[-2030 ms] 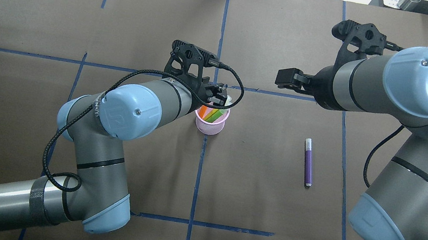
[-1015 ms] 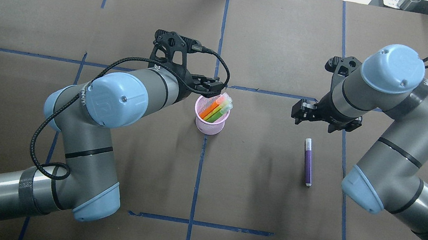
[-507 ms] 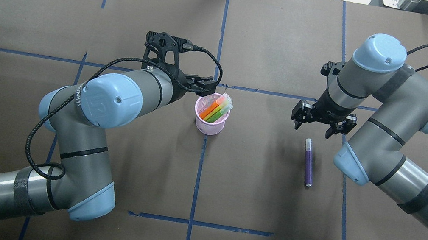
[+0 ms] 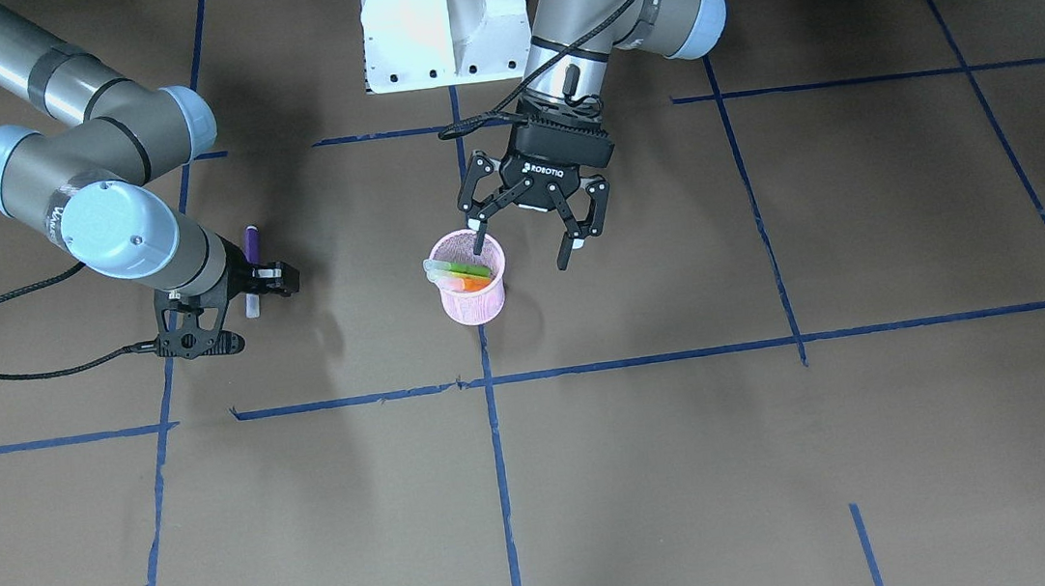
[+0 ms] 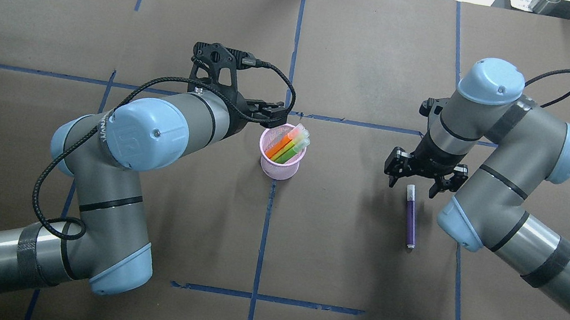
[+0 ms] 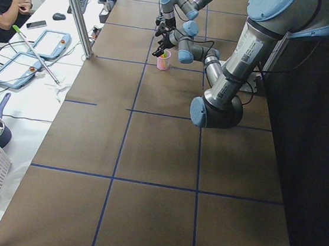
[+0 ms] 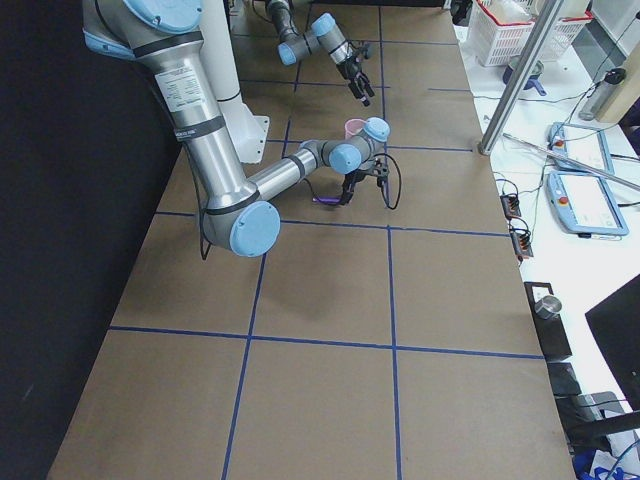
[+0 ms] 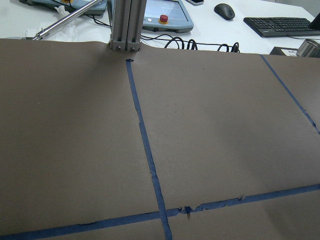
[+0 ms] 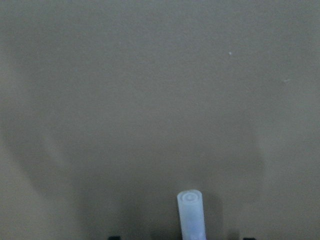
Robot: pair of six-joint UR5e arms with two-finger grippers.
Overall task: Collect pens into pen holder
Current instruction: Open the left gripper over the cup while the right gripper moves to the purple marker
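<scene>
Right gripper (image 5: 412, 188): spread wide, empty, poised over the pale cap end (image 5: 410, 189) of the purple pen (image 5: 411, 219), 1 finger on each side of it. No contact with pen or table that the overhead view can confirm; height above the paper hard to judge.

Pen flat on the table (image 5: 338, 260), on the robot's right half, well apart from the pen holder (image 5: 278, 169). Long axis roughly straight toward and away from the robot, cap end farthest out, barrel running back toward the robot's base from under the claw. Opening line of the jaws across that axis, so squared to the pen. Off-centre along the length, though: over the cap, not over mid-barrel. From the right wrist camera, only the cap end (image 9: 191, 215) at the bottom edge, centred between 2 dark fingertips barely in frame.

Left gripper (image 4: 521, 256): likewise spread wide and empty, just beside the pen holder's rim, 1 finger over the rim in the front-facing view, contact unclear. Orange pen (image 5: 280, 148) and green pen (image 5: 291, 147) inside the holder, leaning, pale caps above the rim.

Nearer arm for the last pen: the right, by a wide margin. Probable need: straight down and close, perhaps after a short shift back along the barrel, since a pinch at the cap alone risks a drooping, swinging pen.
</scene>
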